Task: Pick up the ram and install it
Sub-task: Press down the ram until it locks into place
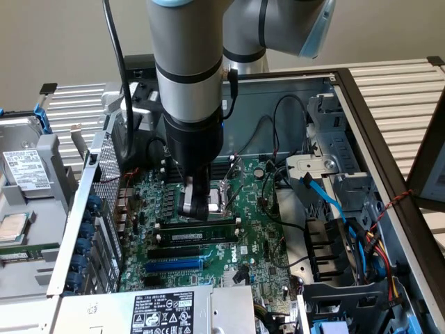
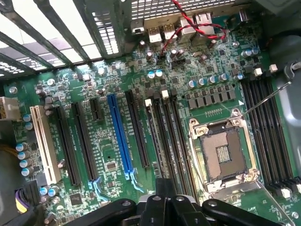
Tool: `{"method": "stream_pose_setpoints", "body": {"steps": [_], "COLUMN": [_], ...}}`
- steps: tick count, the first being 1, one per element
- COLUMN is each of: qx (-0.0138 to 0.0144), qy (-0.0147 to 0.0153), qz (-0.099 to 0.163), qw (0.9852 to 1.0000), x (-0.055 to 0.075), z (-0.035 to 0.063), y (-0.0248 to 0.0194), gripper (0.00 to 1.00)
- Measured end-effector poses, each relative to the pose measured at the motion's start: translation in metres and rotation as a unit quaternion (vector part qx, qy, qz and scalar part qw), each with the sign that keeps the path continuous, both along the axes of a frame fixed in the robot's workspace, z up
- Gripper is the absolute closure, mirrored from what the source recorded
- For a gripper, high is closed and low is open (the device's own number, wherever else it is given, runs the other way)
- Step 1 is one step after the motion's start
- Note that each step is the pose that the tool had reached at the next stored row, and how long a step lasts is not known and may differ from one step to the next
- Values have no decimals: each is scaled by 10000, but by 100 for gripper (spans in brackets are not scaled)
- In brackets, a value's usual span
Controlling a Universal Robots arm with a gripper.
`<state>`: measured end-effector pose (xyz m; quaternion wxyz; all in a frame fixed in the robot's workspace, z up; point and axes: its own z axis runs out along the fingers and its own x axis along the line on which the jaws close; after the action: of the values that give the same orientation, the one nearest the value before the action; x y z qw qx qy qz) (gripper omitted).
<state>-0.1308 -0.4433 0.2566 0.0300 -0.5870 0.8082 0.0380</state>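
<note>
Tool [image 1: 197, 202] was pressed together, low over the motherboard [image 1: 261, 236], its tip just above the ram [image 1: 201, 228] standing in a slot beside the socket [image 2: 225, 155]. Judged: seating step; firm, even downward pressure needed.

My pincer [image 1: 195, 206] hangs over the motherboard [image 1: 261, 236] inside the computer case [image 1: 361, 104]. The ram [image 1: 201, 235] stands in a slot just beneath me; the CPU socket [image 1: 221, 197] lies beside me, the blue expansion slot [image 1: 174, 265] beyond the ram.
</note>
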Motion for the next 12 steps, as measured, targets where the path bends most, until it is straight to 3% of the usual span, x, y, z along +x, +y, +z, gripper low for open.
{"method": "stream_pose_setpoints", "body": {"steps": [6, 12], "qx": [0, 0], "qy": [0, 0], "qz": [-484, -979], "qw": [9988, 9952], "x": [0, 0], "z": [0, 0], "y": [0, 0], "gripper": [89, 89]}}
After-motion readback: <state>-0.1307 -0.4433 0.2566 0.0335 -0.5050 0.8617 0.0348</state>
